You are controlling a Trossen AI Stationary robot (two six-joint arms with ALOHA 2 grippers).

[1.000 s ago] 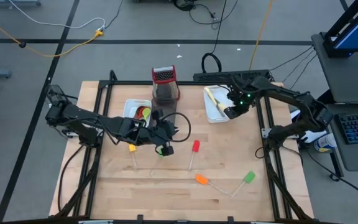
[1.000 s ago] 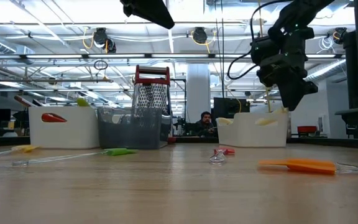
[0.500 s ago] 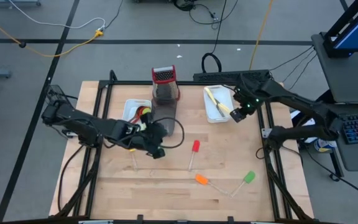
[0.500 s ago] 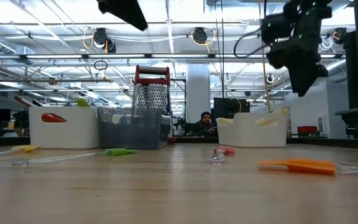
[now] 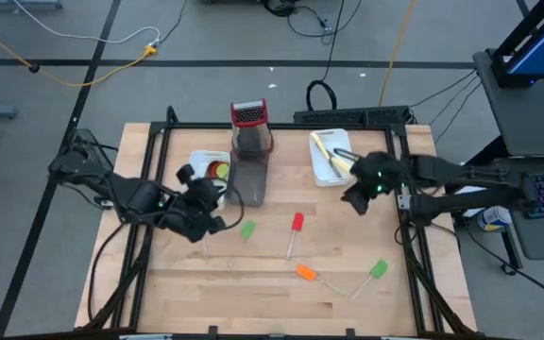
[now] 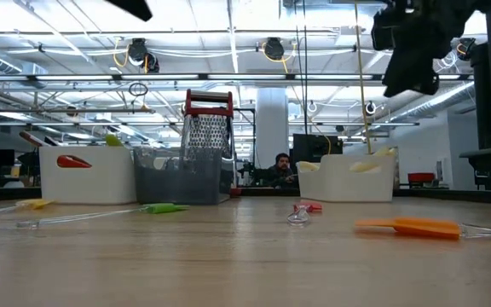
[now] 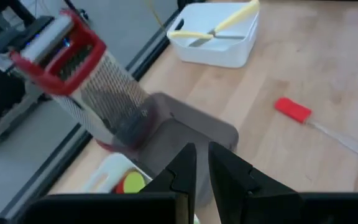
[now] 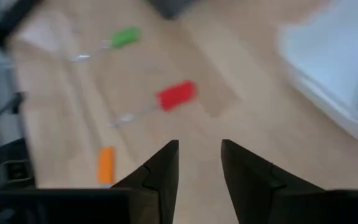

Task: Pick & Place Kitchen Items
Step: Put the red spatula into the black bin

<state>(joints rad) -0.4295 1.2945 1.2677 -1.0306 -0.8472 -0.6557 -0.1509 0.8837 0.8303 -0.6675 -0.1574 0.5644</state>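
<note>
Both arms look to be between picks, neither carrying anything. The left gripper [image 5: 199, 222] hangs over the table beside the left white tray [image 5: 196, 162], its jaws nearly closed with only a thin gap and nothing in it, as the left wrist view shows. The right gripper [image 5: 355, 200] sits just off the front corner of the right white tray [image 5: 325, 177], jaws parted and empty in the right wrist view. Some items are already stowed: yellow utensils [image 5: 327, 148] lie in the right tray, red and yellow ones in the left. Loose on the table are a green spatula [image 5: 246, 229] close to the left gripper, a red spatula [image 5: 297, 224] at mid-table, an orange spatula [image 5: 306, 273] and a second green spatula [image 5: 378, 269] toward the front edge. The likely next move is another pick: the left arm must spread its jaws and drop onto the near green spatula, while the right would reach out to the red one. The clear handles are thin and hard to see against the wood, so their lie is uncertain. The grey tray's [image 5: 250, 179] contents are not visible, and the low view cuts off the left gripper.
</note>
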